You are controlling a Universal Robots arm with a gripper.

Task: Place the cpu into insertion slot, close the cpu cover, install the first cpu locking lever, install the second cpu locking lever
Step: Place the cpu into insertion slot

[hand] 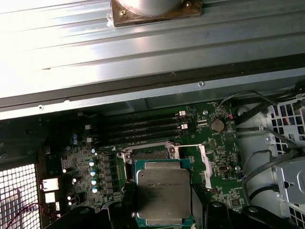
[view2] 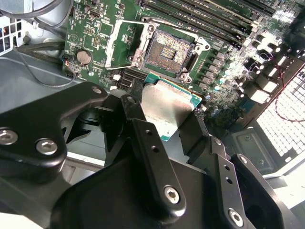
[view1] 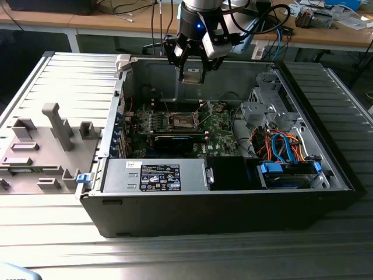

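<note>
Ribbed metal bench (view1: 175,256): open PC case (view1: 233,216) holds motherboard (view1: 220,129); gripper (view1: 191,77) pinching cpu (hand: 163,192) above uncovered insertion slot (view2: 167,51).

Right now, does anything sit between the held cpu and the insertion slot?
Nothing visible does. The end effector holds the cpu above the motherboard; in the second wrist view the insertion slot lies bare, its cpu cover swung open to one side.

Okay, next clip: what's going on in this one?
A robot arm's gripper holds the processor chip between its fingers, above the motherboard inside an open computer case. The socket is empty and its metal cover is swung open beside it. The chip is not yet seated, and nothing is closed or latched.
</note>
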